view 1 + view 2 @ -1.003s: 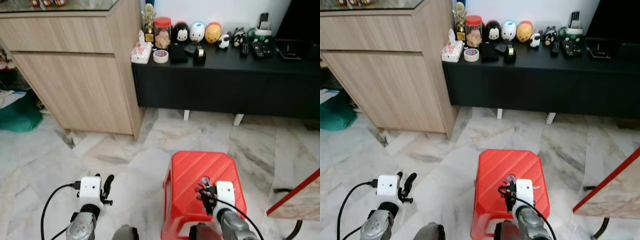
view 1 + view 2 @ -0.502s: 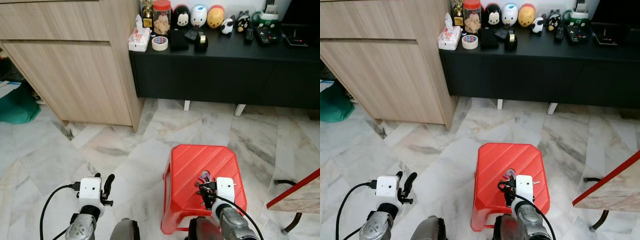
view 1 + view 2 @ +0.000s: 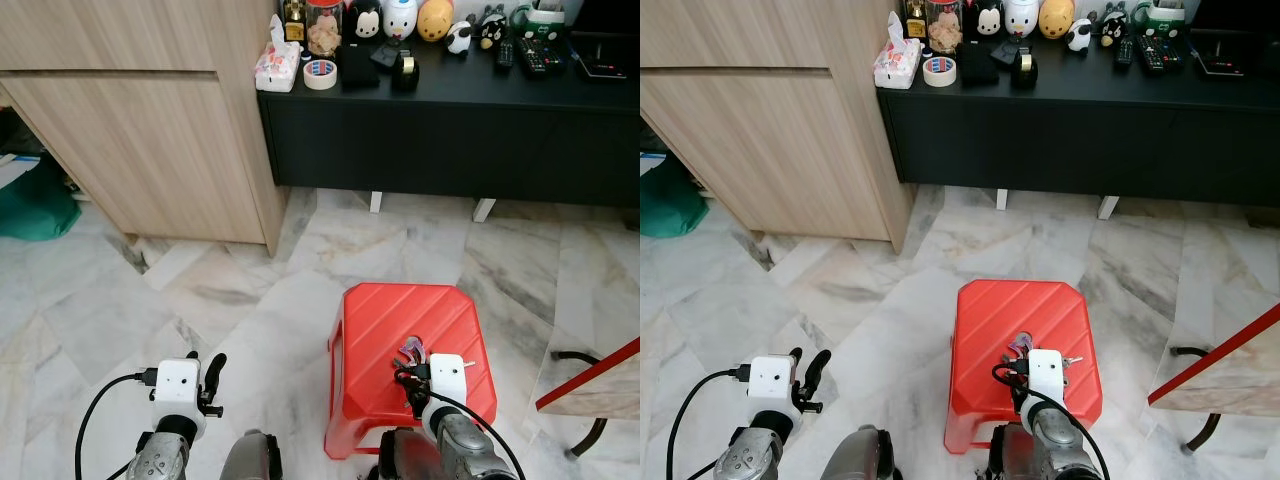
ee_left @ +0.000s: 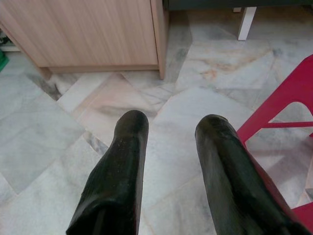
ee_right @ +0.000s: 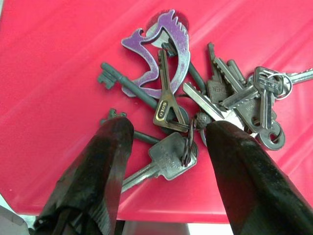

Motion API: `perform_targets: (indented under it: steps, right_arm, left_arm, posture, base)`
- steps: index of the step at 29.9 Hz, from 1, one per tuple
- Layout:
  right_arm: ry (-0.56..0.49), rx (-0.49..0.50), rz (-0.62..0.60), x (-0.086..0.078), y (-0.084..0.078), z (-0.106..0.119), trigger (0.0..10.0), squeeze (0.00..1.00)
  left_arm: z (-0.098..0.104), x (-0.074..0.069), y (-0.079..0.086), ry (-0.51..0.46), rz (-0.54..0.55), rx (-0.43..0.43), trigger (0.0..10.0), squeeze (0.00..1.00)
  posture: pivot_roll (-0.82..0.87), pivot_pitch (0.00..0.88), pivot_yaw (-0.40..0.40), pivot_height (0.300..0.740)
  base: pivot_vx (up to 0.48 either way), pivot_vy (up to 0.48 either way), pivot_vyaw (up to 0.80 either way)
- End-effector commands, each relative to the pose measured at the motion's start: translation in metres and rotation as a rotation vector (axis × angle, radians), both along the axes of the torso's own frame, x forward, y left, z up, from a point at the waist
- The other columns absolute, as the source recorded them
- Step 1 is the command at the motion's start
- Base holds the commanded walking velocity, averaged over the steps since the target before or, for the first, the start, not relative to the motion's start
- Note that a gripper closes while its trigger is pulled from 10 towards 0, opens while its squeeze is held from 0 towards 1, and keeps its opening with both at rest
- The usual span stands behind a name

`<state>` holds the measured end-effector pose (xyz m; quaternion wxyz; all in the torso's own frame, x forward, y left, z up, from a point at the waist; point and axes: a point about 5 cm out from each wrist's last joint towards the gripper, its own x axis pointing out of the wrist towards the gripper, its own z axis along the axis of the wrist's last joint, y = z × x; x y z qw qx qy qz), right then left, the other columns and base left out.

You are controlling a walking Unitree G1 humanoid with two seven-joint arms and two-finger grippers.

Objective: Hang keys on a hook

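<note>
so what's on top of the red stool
A bunch of keys with a purple charm lies on the red stool. The right claw hangs open just over it, its fingers covering parts of the lowest keys.

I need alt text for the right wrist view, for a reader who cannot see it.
A bunch of keys with a purple metal charm lies on a red stool top. The right gripper is just above it, its two black fingers open on either side of the nearest keys.
</note>
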<state>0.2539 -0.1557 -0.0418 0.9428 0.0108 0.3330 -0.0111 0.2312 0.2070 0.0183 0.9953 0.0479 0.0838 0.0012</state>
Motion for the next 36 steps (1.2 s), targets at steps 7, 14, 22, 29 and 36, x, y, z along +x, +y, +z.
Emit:
perform_targets:
  steps: [7, 14, 22, 29, 36]
  right_arm:
    - [0.036, 0.001, -0.024, -0.0079, -0.0007, -0.0063, 10.0, 0.00]
    - [0.038, 0.007, -0.029, -0.0083, -0.0001, -0.0066, 5.1, 0.00]
    - [0.042, 0.004, -0.035, -0.0089, -0.0004, -0.0070, 0.0, 0.00]
    - [0.051, -0.004, -0.039, -0.0104, -0.0014, -0.0082, 10.0, 0.00]
    - [0.057, -0.006, -0.046, -0.0120, -0.0023, -0.0094, 10.0, 0.00]
  left_arm:
    - [-0.0052, -0.0075, 0.0035, 0.040, 0.000, 0.014, 10.0, 0.00]
    - [-0.0053, -0.0079, 0.0044, 0.043, 0.005, 0.021, 10.0, 0.00]
    - [-0.0060, -0.0085, 0.0055, 0.047, 0.010, 0.023, 10.0, 0.00]
    - [-0.0066, -0.0086, 0.0066, 0.050, 0.013, 0.025, 10.0, 0.00]
    - [-0.0066, -0.0087, 0.0077, 0.053, 0.012, 0.028, 10.0, 0.00]
  posture:
    - [0.06, 0.203, 0.025, 0.654]
    - [0.06, 0.202, 0.027, 0.654]
    - [0.07, 0.200, 0.027, 0.654]
    - [0.07, 0.201, 0.028, 0.654]
    - [0.07, 0.202, 0.031, 0.654]
  base:
    - [0.000, 0.000, 0.00]
    - [0.000, 0.000, 0.00]
    - [0.000, 0.000, 0.00]
    - [0.000, 0.000, 0.00]
    - [0.000, 0.000, 0.00]
